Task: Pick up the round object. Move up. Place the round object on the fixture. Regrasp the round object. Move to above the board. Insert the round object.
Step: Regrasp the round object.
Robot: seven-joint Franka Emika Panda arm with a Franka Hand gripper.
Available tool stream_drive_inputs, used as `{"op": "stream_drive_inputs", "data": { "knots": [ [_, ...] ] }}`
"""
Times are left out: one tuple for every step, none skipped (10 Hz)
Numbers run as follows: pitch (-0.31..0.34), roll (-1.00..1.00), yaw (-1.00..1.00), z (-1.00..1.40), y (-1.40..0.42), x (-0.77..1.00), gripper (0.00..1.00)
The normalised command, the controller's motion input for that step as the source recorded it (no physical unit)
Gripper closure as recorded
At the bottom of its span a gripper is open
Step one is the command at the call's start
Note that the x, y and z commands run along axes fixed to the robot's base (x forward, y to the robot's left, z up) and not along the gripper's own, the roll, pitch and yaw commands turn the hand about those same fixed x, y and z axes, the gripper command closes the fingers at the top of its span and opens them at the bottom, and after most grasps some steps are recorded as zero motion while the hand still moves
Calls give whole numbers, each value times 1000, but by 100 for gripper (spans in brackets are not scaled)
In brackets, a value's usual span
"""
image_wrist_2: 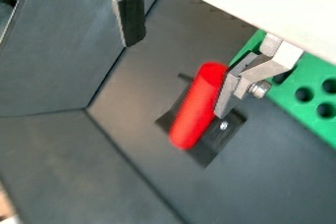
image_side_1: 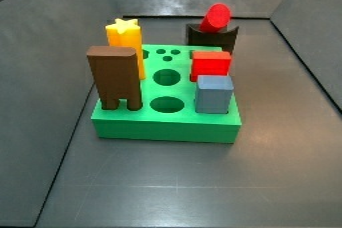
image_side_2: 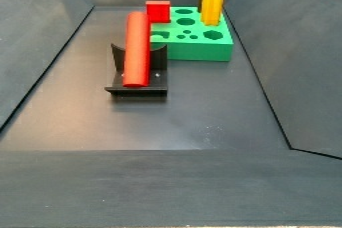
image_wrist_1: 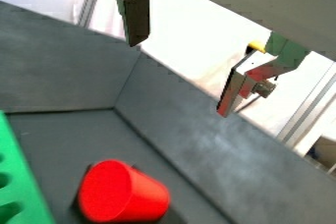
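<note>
Currently: 1 long red cylinder peg (image_wrist_2: 197, 105) resting lengthwise on dark notched fixture (image_side_2: 136, 80), apart from gripper (image_wrist_2: 184, 46) above it; jaws wide open, holding nothing, regrasp pending.

Round object (image_side_2: 136, 47), long plain red peg with flat ends, is lying tilted in the fixture (image_side_2: 138, 82), its upper end leaning toward the board (image_side_2: 201, 38); also showing in a wrist view (image_wrist_2: 196, 103). Fixture is a dark block on a base plate, sitting just beside the board. Board is flat, bright green, with round holes showing on top (image_side_1: 166, 103). Gripper (image_wrist_2: 184, 45) is hanging above the peg, fingers spread, touching nothing.
</note>
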Motion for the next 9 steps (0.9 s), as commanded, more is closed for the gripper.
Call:
{"op": "stream_drive_inputs", "data": {
  "knots": [
    [187,726,191,-7,-50,106,0],
    [150,472,213,-8,-51,104,0],
    [107,272,225,2,-38,98,0],
    [68,194,225,-2,-37,88,0],
    [34,164,214,-2,-43,80,0],
    [-108,202,255,-1000,47,33,0],
    [-125,197,213,-1000,47,38,0],
    [-157,174,153,-1000,42,46,0],
    [-172,148,117,-1000,38,50,0]
  ]
}}
